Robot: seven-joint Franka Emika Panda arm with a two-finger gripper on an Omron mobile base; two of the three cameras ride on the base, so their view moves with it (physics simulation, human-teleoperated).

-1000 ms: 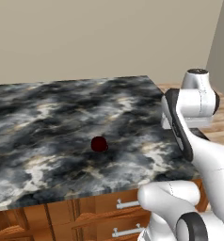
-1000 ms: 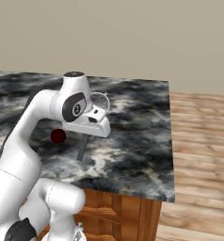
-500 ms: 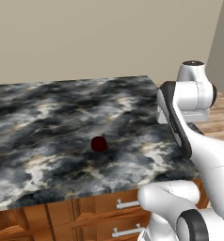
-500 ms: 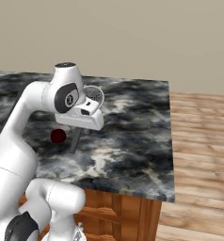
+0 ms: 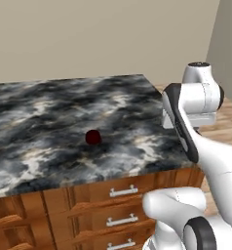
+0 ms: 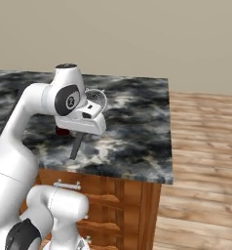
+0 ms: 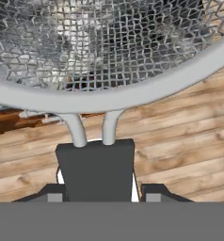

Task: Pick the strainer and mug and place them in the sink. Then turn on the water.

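Observation:
The strainer [image 6: 97,98], a silvery wire-mesh bowl, is held up over the dark marbled counter [image 6: 132,127]. In the hand view its mesh and rim [image 7: 109,56] cross the top, and its dark handle [image 7: 95,172] runs down between the finger tips. My gripper [image 7: 102,193] is shut on that handle; in the right base view the hand [image 6: 88,119] hangs over the counter's front part. The small dark red mug [image 5: 92,137] stands on the counter, partly hidden behind the hand [image 6: 62,131]. The sink and the water are out of view.
The counter ends at a right edge [image 6: 167,141], with wooden floor [image 6: 205,161] beyond it. Wooden drawers with metal handles [image 5: 123,191] run below the front edge. A beige wall [image 5: 88,34] stands behind the counter.
The hand has turned and shifted slightly left above the counter, carrying the strainer with it. The mug has stayed where it was.

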